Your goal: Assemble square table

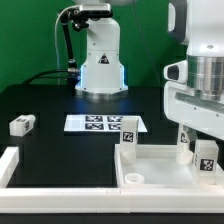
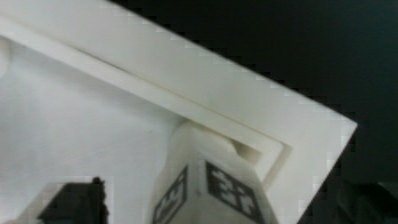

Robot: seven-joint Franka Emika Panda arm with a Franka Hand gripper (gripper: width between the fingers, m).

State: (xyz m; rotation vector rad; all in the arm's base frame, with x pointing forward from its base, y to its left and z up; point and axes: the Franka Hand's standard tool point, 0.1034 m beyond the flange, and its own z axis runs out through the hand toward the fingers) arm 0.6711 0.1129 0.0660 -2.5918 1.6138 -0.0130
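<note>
The square table slab (image 1: pixel 160 170) lies at the exterior view's right, rim up. A leg (image 1: pixel 128 140) stands upright in its far left corner, and another white tagged block (image 1: pixel 183 148) stands further right. A third leg (image 1: pixel 206 158) stands at the right, under my gripper (image 1: pixel 205 148). In the wrist view this tagged leg (image 2: pixel 210 185) stands inside the slab's corner (image 2: pixel 302 115). My gripper (image 2: pixel 214 205) straddles it; a dark finger (image 2: pixel 71 203) shows on each side with a gap to the leg. A loose leg (image 1: pixel 22 124) lies on the table at the left.
The marker board (image 1: pixel 105 124) lies mid-table behind the slab. A long white rail (image 1: pixel 8 165) with upturned ends runs along the front left edge. The robot base (image 1: pixel 98 60) stands at the back.
</note>
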